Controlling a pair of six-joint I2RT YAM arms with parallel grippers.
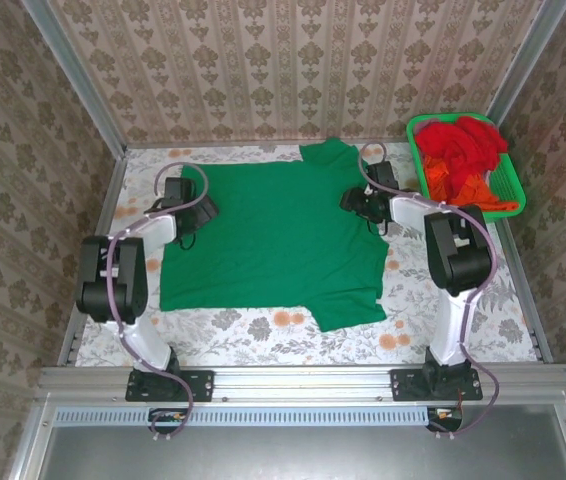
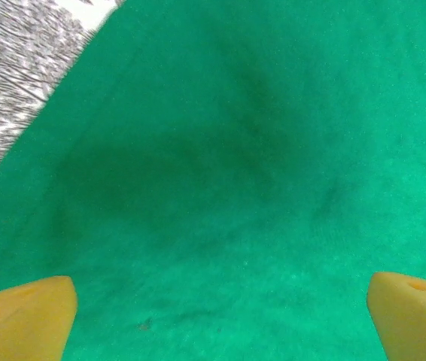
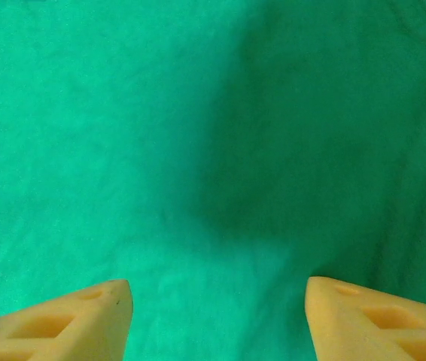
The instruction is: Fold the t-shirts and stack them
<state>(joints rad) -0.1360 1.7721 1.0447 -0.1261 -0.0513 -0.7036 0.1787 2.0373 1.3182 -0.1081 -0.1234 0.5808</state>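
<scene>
Green t-shirt (image 1: pixel 273 235): I see it spread flat, centre, one sleeve poking far.
Red t-shirt (image 1: pixel 458 140): crumpled heap, far right.
Orange t-shirt (image 1: pixel 473 188): bunched against the red, near side.

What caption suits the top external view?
Left gripper and right gripper open over spread green t-shirt; red shirts in basket.

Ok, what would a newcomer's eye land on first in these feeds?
The large dark green cloth t-shirt spread across the middle of the patterned table, with the left claw and right claw both open over its cloth at either side. Next, the bright green plastic mesh basket at the far right corner, heaped with red and orange cloth shirts.
</scene>
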